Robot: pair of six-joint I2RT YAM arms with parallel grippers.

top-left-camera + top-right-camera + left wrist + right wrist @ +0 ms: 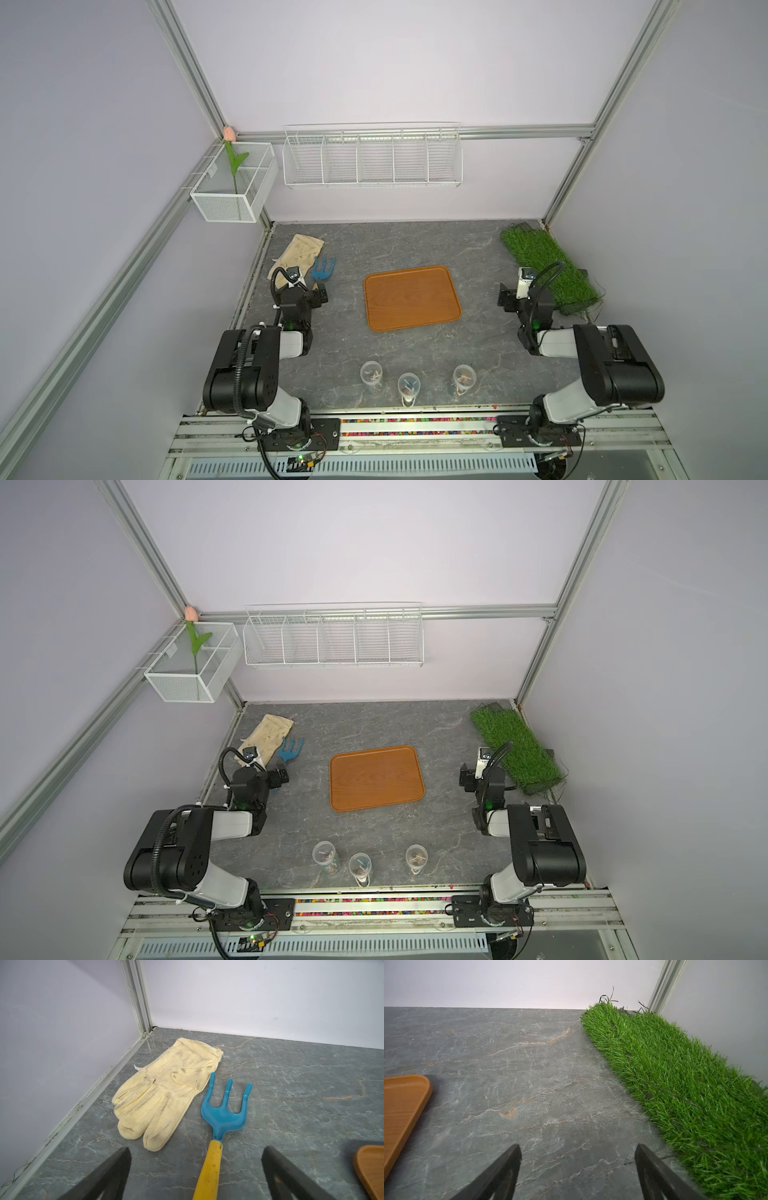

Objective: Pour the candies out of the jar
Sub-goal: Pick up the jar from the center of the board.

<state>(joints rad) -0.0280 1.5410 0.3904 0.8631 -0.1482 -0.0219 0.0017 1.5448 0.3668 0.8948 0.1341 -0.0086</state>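
Note:
Three clear jars stand upright near the table's front edge in both top views: a left jar (371, 374) (324, 854), a middle jar (409, 387) (360, 867) and a right jar (464, 378) (416, 857). Each holds small candies (373, 375) on white sticks. My left gripper (320, 297) (197, 1148) hovers open at the left, far behind the jars, holding nothing. My right gripper (505, 300) (577, 1147) stands open at the right over bare table, also empty. Neither wrist view shows a jar.
An empty wooden tray (411, 297) (376, 777) lies mid-table between the arms. A yellow glove (166, 1088) and a blue rake (223, 1113) lie in front of the left gripper, the rake's yellow handle running under it. A grass mat (675, 1076) lines the right wall.

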